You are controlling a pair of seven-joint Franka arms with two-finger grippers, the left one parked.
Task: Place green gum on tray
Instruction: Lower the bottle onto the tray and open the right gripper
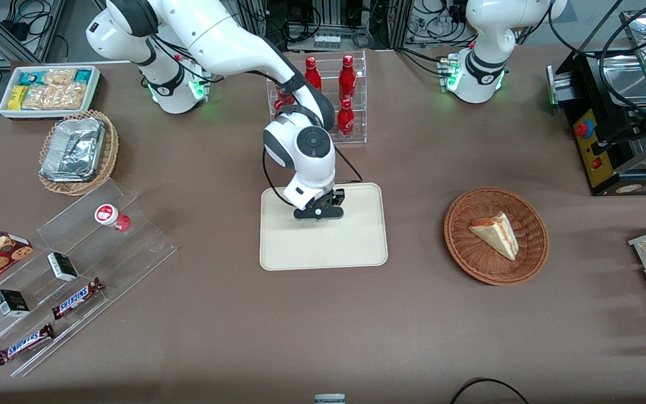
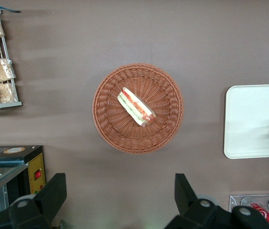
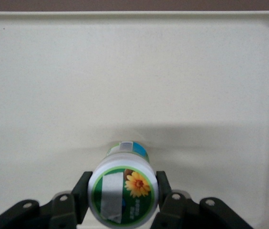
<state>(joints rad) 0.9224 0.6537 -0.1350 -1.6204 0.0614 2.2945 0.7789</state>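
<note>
The pincer (image 3: 123,200) is clamped on the green gum (image 3: 124,191), one finger pressed to each side of the bottle just under its white, green-rimmed lid. The bottle hangs upright in that hold, directly over the tray (image 3: 39,71), whose cream surface spreads out from the pincer on every side; the shadow right under the bottle suggests its base is at or very near the tray floor, though contact cannot be confirmed. In the front view the pincer (image 1: 319,215) sits over the part of the tray (image 1: 356,247) farther from the camera, with the rim not far off.

The likely trouble from here is the release. If the fingers let go while the base is above the surface, the small round bottle could tip and roll toward the low rim. A finger dragging on the lid during the lift could also topple it.
</note>
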